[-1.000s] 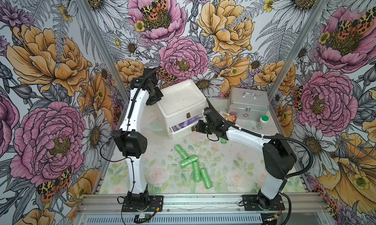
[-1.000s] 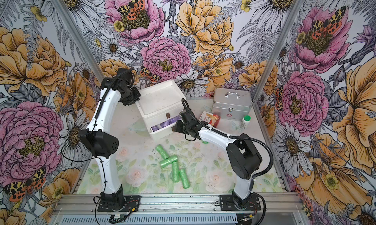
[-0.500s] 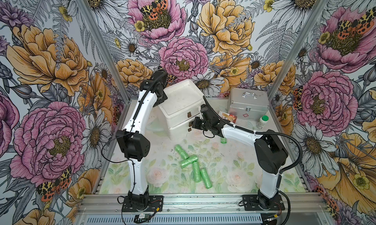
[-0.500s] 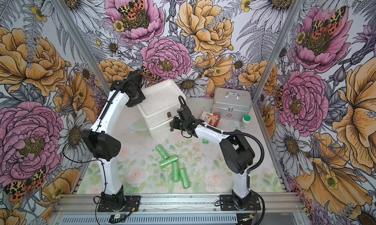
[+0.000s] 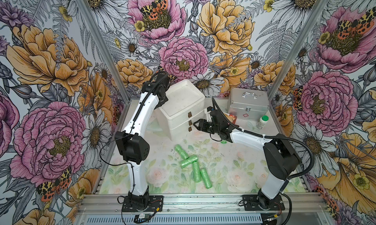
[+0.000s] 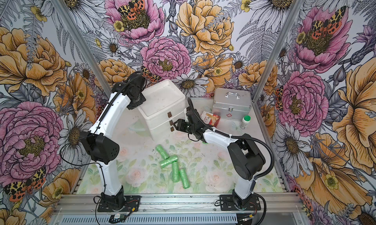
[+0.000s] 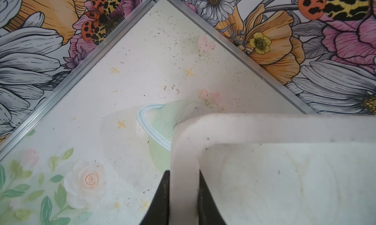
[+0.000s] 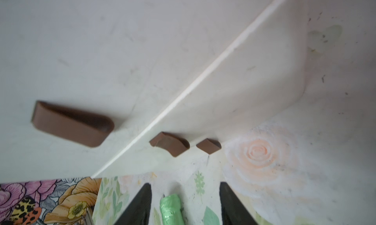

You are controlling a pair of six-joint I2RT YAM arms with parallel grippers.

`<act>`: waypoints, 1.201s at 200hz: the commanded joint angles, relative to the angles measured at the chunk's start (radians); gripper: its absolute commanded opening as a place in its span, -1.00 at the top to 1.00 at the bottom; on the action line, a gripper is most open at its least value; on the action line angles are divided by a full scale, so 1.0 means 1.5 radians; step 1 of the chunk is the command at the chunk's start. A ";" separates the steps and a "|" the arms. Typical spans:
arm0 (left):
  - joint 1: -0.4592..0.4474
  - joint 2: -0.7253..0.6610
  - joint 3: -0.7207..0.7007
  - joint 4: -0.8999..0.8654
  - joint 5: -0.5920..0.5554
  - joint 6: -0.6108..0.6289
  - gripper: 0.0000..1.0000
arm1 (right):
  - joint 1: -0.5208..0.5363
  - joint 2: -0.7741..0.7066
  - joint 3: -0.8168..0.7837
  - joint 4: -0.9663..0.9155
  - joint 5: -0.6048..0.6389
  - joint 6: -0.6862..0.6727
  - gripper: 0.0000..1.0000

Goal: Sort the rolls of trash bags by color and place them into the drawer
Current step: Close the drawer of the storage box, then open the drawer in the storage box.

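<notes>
So the right hand (image 8: pixel 185 184) is sitting open with nothing in it, fingertips just short of the brown handles (image 8: pixel 169 143) on the drawer box (image 5: pixel 183 98). All three drawers (image 5: pixel 179 124) look shut to me. The left hand (image 7: pixel 183 173) is pinched tight on the box's top rim, bracing it I guess. The green rolls (image 5: pixel 188 161) are loose on the counter (image 5: pixel 234 173), below the right hand and back toward its base, well away from the left hand. They point every which way, and the nearest one lies slanted. The right arm's clearly closer, so the pickup looks like its job.
</notes>
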 commanded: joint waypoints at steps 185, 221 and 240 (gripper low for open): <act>-0.020 0.037 -0.027 -0.074 0.094 -0.053 1.00 | -0.013 0.318 -0.139 0.765 -0.077 0.274 -0.20; -0.020 0.035 -0.031 -0.074 0.095 -0.052 1.00 | 0.003 0.341 -0.101 0.729 -0.059 0.273 -0.18; -0.020 0.033 -0.032 -0.074 0.095 -0.051 1.00 | 0.012 0.348 -0.089 0.711 -0.046 0.268 -0.18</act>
